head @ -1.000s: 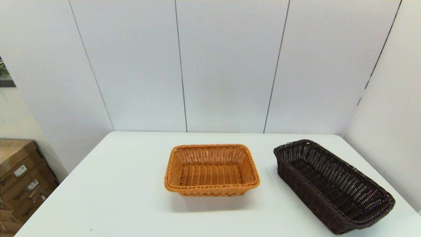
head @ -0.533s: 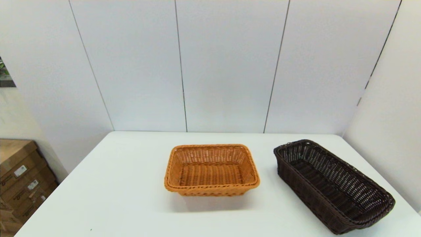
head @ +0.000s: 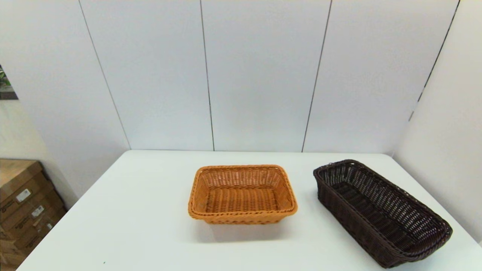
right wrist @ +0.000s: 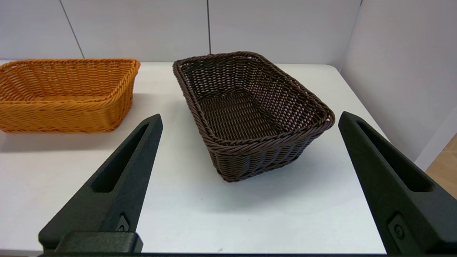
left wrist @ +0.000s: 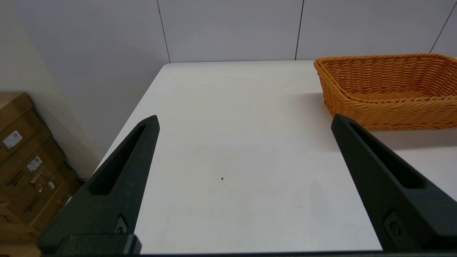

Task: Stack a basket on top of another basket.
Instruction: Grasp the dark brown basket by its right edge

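The dark brown basket [head: 380,212] sits on the white bench [head: 131,226] at about 4 o'clock in the head view, on the robot's right side, empty and upright. The orange basket [head: 242,194] stands at bench centre, at about 9 o'clock from the dark one and well apart from it. Note the axis: the dark brown basket's long axis runs obliquely, from its far end at 11 o'clock to its near end at 5 o'clock, whereas the orange basket lies square to the robot. Neither arm shows in the head view. In its wrist view the right pincer [right wrist: 250,119] is spread wide and holds nothing, and the dark brown basket lies straight ahead between its fingers, near short end toward it. The left pincer [left wrist: 244,119] is likewise wide and empty, over bare bench, with the orange basket off to one side ahead. Treat the right arm as the nearer one for the pickup. Expect to rotate the dark brown basket toward the orange basket's axis before lowering it on.
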`<act>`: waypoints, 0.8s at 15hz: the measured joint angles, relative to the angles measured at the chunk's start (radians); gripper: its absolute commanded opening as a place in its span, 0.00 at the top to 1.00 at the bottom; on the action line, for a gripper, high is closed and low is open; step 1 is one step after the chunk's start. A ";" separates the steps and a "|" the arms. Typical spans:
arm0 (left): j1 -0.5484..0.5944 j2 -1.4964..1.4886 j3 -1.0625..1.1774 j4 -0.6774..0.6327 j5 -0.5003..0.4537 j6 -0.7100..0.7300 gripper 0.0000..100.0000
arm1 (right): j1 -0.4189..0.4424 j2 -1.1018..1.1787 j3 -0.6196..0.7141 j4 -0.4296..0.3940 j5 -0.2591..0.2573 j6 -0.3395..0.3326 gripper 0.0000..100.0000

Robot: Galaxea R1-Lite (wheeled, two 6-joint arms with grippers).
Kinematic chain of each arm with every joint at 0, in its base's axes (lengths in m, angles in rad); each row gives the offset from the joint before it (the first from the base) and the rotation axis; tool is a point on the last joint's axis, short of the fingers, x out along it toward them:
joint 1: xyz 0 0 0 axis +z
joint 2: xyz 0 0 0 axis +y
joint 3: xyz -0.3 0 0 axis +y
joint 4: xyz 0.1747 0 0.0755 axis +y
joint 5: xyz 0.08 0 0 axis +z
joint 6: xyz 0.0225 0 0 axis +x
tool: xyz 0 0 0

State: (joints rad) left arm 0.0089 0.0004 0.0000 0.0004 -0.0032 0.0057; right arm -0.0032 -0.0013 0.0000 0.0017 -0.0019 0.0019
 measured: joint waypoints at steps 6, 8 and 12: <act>0.000 0.000 0.000 0.000 0.000 0.000 0.00 | 0.000 0.000 -0.011 0.004 0.014 -0.040 0.00; 0.000 0.000 0.000 0.000 0.000 0.000 0.00 | 0.000 0.000 -0.051 0.013 0.045 -0.033 0.00; 0.000 0.000 0.000 0.000 0.000 0.000 0.00 | 0.000 0.001 -0.145 0.061 0.087 -0.030 0.00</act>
State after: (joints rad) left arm 0.0089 0.0004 0.0000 0.0000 -0.0032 0.0057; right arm -0.0032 -0.0004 -0.1451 0.0623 0.0855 -0.0283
